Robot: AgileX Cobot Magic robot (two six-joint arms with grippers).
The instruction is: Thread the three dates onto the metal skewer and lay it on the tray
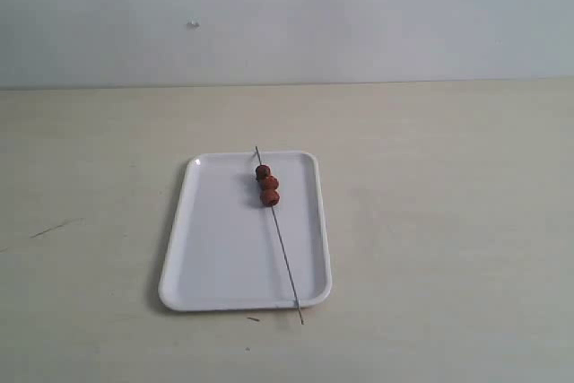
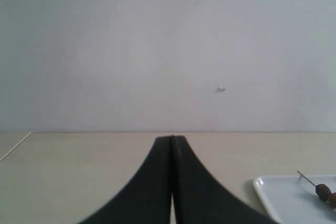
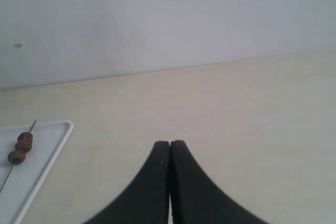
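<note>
Three reddish-brown dates sit in a row on the thin metal skewer, which lies along the right side of the white tray, its tips crossing the rim at both ends. Neither arm shows in the exterior view. The left wrist view has my left gripper shut and empty above bare table, with the tray's corner and dates off to one side. In the right wrist view my right gripper is shut with nothing in it, while the tray and dates lie well apart from it.
The tray rests on a beige table before a pale wall. A faint dark scratch marks the table at the left, and a small dark fleck lies just in front of the tray.
</note>
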